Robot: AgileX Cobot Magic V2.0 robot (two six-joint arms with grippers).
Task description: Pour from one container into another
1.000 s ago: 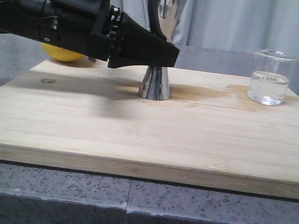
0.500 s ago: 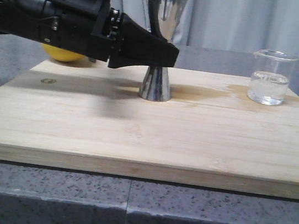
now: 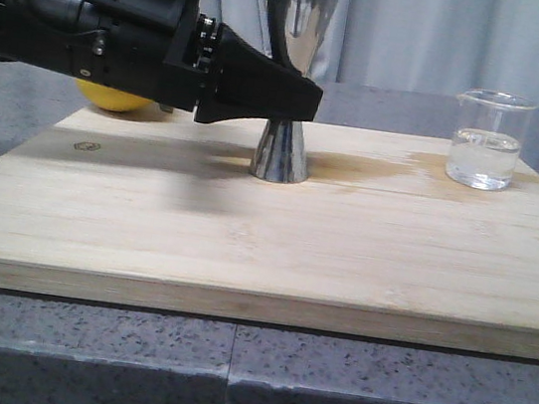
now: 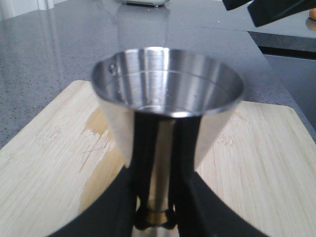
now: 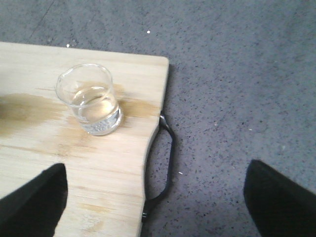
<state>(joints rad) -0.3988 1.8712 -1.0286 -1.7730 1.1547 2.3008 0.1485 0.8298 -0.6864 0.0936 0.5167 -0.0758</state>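
The steel jigger (image 3: 282, 152) stands upright on the wooden board (image 3: 244, 239), left of centre. My left gripper (image 3: 302, 96) reaches in from the left and is shut on its narrow waist. In the left wrist view the jigger's open cup (image 4: 168, 89) fills the frame, and my left gripper (image 4: 157, 213) pinches the gold band below it. The glass beaker (image 3: 487, 142) holds clear liquid and stands at the board's far right corner. My right gripper (image 5: 155, 173) hovers open above the board's right edge, apart from the beaker (image 5: 91, 101), with nothing between its fingers.
A yellow lemon (image 3: 113, 97) lies at the board's back left, behind my left arm. A damp stain runs across the wood between jigger and beaker. The board's black handle (image 5: 167, 163) sticks out over the grey stone counter (image 5: 237, 74).
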